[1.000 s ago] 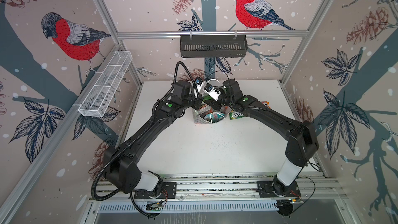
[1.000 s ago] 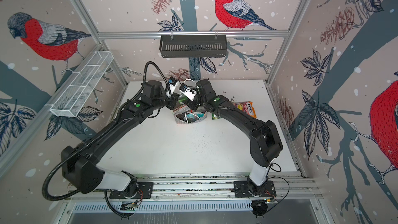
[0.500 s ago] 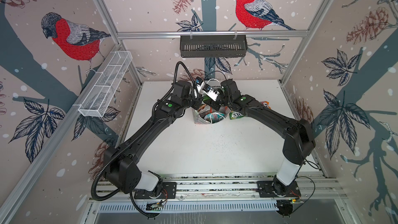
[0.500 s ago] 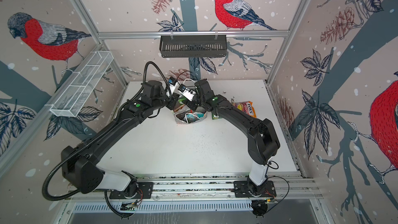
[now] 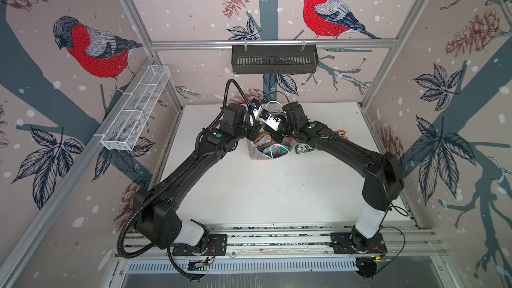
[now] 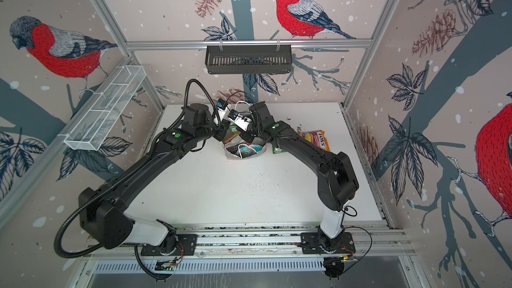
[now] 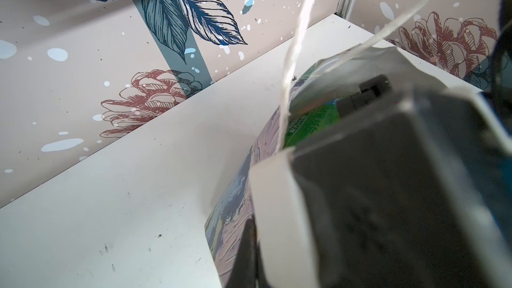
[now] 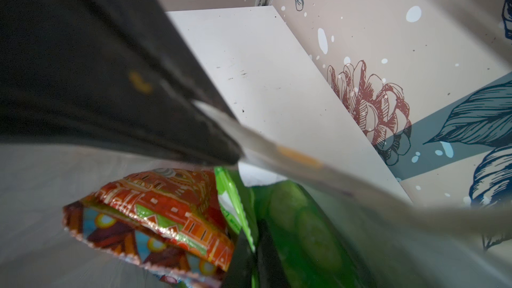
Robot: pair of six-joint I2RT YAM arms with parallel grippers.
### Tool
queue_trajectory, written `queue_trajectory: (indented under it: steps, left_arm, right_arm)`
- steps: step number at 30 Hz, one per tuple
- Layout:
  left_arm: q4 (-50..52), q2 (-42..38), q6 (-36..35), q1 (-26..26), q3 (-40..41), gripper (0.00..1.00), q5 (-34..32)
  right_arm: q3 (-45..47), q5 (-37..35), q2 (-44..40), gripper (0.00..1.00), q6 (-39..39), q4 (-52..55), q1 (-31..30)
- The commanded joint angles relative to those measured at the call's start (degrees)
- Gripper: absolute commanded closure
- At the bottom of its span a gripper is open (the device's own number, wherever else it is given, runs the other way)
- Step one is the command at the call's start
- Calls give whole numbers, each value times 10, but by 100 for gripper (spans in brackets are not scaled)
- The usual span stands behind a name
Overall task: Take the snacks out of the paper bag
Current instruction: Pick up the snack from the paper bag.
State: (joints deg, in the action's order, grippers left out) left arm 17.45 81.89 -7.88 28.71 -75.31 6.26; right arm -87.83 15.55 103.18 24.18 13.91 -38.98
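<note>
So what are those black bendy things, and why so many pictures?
Two robot arms. Two pictures look down from above; two come from cameras on the wrists. On the white table stands a paper bag of snacks; a green FOX'S packet and an orange FOX'S packet lie beside it. The left end effector, the pinching part, is shut on the bag's rim. The right end effector is shut at the bag's opening, near a red packet; what it holds, I cannot tell.

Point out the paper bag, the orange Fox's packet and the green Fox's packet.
paper bag (image 5: 255,152): in a top view, printed outer wall.
orange Fox's packet (image 6: 317,139): in a top view, lettered face.
green Fox's packet (image 5: 304,148): in a top view, lettered face.
</note>
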Motion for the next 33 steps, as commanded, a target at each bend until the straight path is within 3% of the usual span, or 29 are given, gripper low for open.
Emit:
queue_trajectory:
  steps: [1,16,33]
  left_arm:
    - [-33,-4,-6,0,0,100,6]
    - [-32,4,-4,1,-5,100,7]
    - [-30,13,-2,1,-8,100,9]
  right_arm:
    - [3,-26,-4,99,-1,23,1]
    - [169,-24,-148,100,-41,-205,8]
    - [211,-14,-254,100,-61,-289,-3]
